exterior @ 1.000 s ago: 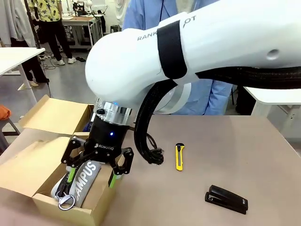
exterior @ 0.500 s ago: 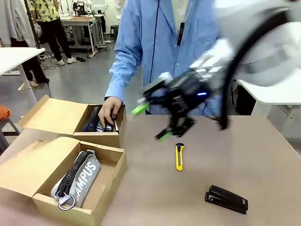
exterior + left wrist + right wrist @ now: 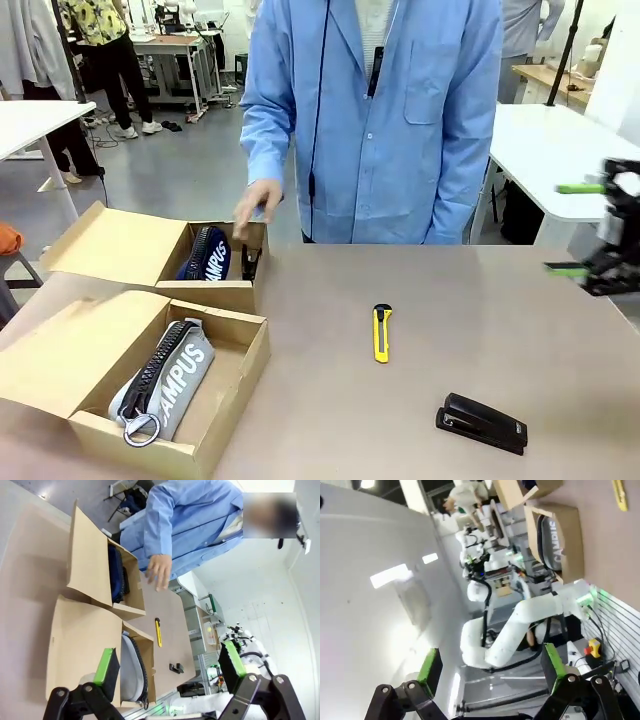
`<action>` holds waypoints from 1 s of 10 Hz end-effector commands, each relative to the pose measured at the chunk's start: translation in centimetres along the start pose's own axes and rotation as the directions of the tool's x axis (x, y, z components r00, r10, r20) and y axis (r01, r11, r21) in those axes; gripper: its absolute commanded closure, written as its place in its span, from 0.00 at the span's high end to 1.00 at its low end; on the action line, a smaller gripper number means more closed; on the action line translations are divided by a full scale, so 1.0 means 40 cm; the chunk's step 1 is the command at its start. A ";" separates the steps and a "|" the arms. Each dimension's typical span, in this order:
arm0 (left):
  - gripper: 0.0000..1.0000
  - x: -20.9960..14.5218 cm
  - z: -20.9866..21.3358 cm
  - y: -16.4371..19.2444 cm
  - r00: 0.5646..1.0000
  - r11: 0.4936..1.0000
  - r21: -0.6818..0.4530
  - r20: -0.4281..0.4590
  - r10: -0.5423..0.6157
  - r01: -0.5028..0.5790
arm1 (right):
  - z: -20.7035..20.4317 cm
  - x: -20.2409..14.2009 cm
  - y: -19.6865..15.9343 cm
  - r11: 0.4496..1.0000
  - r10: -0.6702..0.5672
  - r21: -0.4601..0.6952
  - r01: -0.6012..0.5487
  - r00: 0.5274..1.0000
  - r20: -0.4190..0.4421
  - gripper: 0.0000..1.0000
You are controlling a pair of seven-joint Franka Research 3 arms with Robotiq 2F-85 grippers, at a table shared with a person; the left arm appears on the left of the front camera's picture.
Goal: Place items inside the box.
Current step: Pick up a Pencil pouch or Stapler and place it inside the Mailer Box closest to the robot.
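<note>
Pouch (image 3: 165, 375) lies in the near box (image 3: 130, 447), far off to the side of the right gripper (image 3: 575, 228), its fingers spread wide and empty; knife (image 3: 381, 332) and stapler (image 3: 480, 423) sit on the table (image 3: 450, 300) between them. The left gripper (image 3: 169, 662), fingers also wide apart, holds nothing.

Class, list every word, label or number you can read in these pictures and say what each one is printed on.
"CAMPUS": white letters on the grey zip pencil pouch in the near cardboard box; the word's start is hidden in the front view.
"AMPUS": seemingly the same, smaller, on the dark blue pouch in the far cardboard box.
Slim yellow utility knife, black stapler: no readable print.
</note>
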State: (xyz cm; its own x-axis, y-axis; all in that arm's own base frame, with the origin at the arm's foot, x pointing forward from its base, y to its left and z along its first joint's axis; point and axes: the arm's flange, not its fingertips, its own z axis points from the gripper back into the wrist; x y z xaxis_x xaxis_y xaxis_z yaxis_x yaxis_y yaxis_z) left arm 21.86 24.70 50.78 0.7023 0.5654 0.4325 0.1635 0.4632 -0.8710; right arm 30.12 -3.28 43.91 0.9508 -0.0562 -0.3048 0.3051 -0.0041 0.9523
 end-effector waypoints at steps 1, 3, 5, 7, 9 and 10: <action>1.00 0.002 -0.002 -0.005 1.000 1.000 -0.019 0.010 -0.015 0.015 | -0.011 -0.132 -0.268 0.996 0.077 -0.037 -0.085 0.980 -0.184 1.00; 1.00 0.002 -0.002 -0.005 1.000 1.000 -0.019 0.010 -0.015 0.015 | -0.046 -0.163 -0.398 0.964 -0.083 -0.264 0.027 0.975 -0.205 1.00; 1.00 0.002 -0.002 -0.005 1.000 1.000 -0.019 0.010 -0.015 0.015 | 0.080 -0.028 -0.170 0.999 0.004 -0.034 -0.009 0.989 -0.146 1.00; 1.00 0.002 -0.002 -0.005 1.000 1.000 -0.019 0.010 -0.015 0.015 | 0.080 -0.028 -0.170 0.999 0.004 -0.034 -0.009 0.989 -0.146 1.00; 1.00 0.002 -0.002 -0.005 1.000 1.000 -0.019 0.010 -0.015 0.015 | 0.080 -0.028 -0.170 0.999 0.004 -0.034 -0.009 0.989 -0.146 1.00; 1.00 0.002 -0.002 -0.005 1.000 1.000 -0.019 0.010 -0.015 0.015 | 0.080 -0.028 -0.170 0.999 0.004 -0.034 -0.009 0.989 -0.146 1.00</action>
State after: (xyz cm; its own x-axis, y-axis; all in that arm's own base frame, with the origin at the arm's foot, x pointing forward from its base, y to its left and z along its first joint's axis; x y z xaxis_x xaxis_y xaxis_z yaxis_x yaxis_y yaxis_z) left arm 21.86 24.70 50.80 0.7023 0.5653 0.4327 0.1635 0.4635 -0.8709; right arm 26.94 -6.59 37.38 0.9569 0.0949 -0.2746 0.2724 0.0359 0.9615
